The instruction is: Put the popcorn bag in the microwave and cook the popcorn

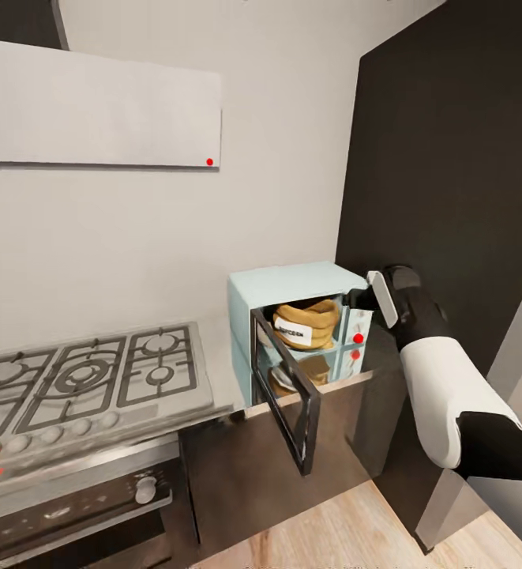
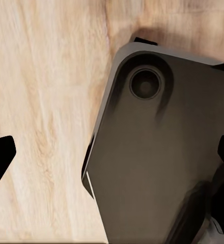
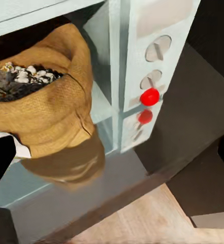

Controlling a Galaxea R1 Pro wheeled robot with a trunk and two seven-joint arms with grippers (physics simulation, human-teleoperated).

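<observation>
The popcorn bag (image 1: 306, 322) is seated inside the microwave (image 1: 292, 286), whose door (image 1: 286, 389) (at 6 o'clock) is open; closing is called for. Right gripper (image 1: 365, 299) state cannot be told.

Microwave (image 1: 296, 286) standing on the counter (image 1: 227, 371), to the right of the hob (image 1: 87, 375) and against the wall. Popcorn bag (image 1: 306, 322) sitting upright inside the microwave, popcorn (image 3: 25, 76) heaped within it. Microwave door (image 1: 286, 389) swung open, reaching out past the counter edge. Right claw (image 1: 363, 299) just beside the microwave's right front corner, near the knobs (image 1: 358, 338). Oven (image 1: 71, 506) below the hob.
</observation>
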